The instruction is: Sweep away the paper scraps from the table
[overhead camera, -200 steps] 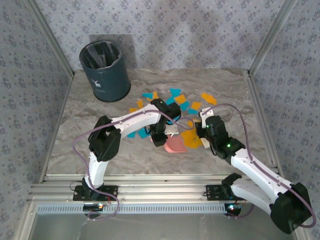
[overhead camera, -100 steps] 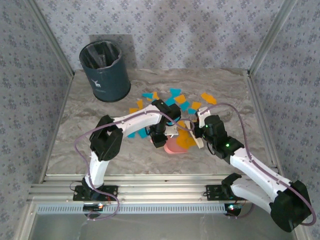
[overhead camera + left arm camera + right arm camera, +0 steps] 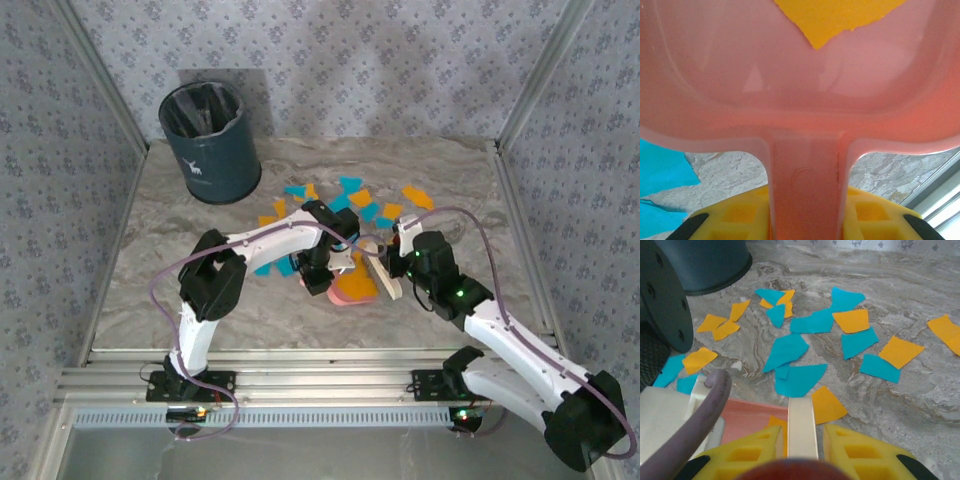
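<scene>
Dustpan [image 3: 715,75] holding orange scrap [image 3: 835,15], bin [image 3: 212,155] upright

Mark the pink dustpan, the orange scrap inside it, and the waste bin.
pink dustpan [image 3: 809,175]: left wrist view, on its handle stem.
orange paper scrap [image 3: 835,15]: left wrist view, middle of the piece lying in the pan.
waste bin [image 3: 225,165]: top external view, outer wall.
</scene>
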Robot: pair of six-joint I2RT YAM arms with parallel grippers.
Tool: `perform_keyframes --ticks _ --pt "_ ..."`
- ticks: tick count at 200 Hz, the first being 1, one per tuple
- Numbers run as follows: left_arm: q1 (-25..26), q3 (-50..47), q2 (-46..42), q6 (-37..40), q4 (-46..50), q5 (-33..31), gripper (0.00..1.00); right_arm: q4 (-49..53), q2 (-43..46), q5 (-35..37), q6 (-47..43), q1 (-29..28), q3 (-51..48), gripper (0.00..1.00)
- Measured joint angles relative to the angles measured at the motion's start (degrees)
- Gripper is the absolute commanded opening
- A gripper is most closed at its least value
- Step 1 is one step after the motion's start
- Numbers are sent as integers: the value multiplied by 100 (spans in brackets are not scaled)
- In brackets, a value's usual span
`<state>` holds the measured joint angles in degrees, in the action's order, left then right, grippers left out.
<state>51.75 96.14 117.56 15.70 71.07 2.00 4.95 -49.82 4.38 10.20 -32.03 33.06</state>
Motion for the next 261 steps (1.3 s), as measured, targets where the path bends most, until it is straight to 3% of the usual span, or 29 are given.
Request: perform_keyframes --ticks 137,261 --pt "-26 -107 -2 -151 -170 -15 0 225 -168 1862 313 -297 0 0" --pt "-26 -203 -4 -339 -334 -81 0 -74 -437 807 361 -514 94 0"
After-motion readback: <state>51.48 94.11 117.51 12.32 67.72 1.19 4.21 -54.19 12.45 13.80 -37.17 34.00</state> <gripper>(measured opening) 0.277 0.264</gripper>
